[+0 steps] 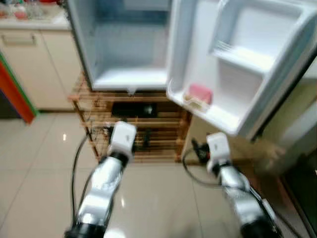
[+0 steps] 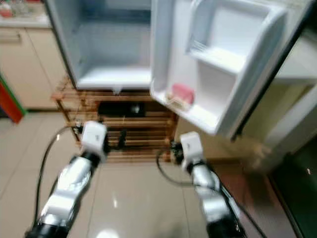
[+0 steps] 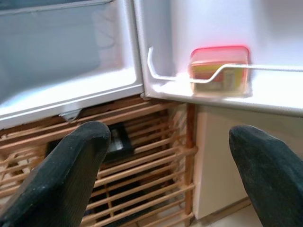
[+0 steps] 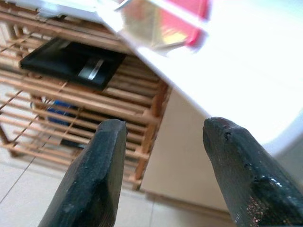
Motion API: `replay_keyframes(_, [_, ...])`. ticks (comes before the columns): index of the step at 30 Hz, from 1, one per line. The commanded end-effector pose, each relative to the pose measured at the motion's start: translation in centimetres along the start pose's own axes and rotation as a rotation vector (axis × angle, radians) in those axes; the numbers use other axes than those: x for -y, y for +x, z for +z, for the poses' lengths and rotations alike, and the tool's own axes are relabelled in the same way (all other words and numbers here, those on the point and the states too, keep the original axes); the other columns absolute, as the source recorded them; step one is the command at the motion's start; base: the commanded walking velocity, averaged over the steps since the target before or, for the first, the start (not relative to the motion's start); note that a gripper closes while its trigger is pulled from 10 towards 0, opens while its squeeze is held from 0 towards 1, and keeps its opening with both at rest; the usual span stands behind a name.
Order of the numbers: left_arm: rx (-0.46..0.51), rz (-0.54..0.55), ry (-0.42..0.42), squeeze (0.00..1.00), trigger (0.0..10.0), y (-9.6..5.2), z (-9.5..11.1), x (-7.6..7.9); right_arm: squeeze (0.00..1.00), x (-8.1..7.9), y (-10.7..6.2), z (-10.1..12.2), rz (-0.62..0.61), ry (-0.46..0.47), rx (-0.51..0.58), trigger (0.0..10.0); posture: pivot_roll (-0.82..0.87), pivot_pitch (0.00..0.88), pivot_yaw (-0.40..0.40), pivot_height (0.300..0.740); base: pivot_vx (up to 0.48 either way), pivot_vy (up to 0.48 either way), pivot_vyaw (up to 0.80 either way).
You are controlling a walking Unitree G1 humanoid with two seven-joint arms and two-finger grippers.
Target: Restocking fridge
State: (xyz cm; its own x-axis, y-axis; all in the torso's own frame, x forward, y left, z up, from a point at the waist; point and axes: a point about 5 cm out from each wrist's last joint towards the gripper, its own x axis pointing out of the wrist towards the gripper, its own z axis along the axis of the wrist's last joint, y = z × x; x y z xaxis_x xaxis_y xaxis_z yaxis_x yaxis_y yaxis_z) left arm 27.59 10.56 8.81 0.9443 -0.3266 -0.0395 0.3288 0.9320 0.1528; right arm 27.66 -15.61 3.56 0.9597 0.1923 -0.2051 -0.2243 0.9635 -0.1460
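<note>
A small white fridge stands open on a wooden slatted rack, and its inside looks bare. Its door swings out to the right. A red-lidded container sits in the lowest door shelf behind a wire rail. My left gripper is open and holds nothing; it hangs low in front of the rack, below the fridge floor. My right gripper is also open with nothing in it, and sits under the door shelf near the rack's right corner.
A black flat device lies on the shelf below the rack's top. Beige cabinets with a counter stand at the left, beside a red and green upright edge. A dark appliance is at the lower right. Tiled floor stretches before the rack.
</note>
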Motion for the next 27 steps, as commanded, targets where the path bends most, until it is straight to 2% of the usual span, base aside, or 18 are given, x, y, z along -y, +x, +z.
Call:
replay_keyframes(1, [0.008, 0.021, 0.017, 0.00, 10.0, 0.0, 0.3, -0.9, 0.04, -0.9, 0.4, 0.7, 0.024, 0.009, 0.031, 10.0, -0.01, 0.000, -0.013, 0.740, 0.311, -0.364, 0.00])
replay_keyframes(7, [0.008, 0.022, -0.002, 0.00, 10.0, 0.0, 0.3, -0.9, 0.05, -1.3, 0.2, 0.5, 0.058, 0.022, 0.031, 10.0, -0.01, 0.000, -0.013, 0.740, 0.310, -0.363, 0.00])
replay_keyframes(10, [0.000, 0.015, -0.036, 0.00, 10.0, 0.0, 0.1, -0.8, 0.05, -1.3, -0.3, 0.2, 0.089, 0.031, 0.023, 10.0, -0.02, 0.000, -0.012, 0.740, 0.000, 0.000, 0.00])
replay_keyframes(21, [-0.008, 0.011, -0.040, 0.00, 10.0, 0.1, 0.0, -0.7, 0.04, -1.2, -1.2, -0.8, 0.090, 0.037, -0.004, 10.0, -0.02, 0.000, -0.017, 0.740, 0.000, 0.000, 0.00])
replay_keyframes(27, [-0.008, 0.011, -0.040, 0.00, 10.0, 0.0, -0.1, -0.9, 0.05, 0.0, -2.4, -2.1, 0.058, 0.094, -0.050, 10.0, -0.02, 0.000, -0.020, 0.740, 0.000, 0.000, 0.00])
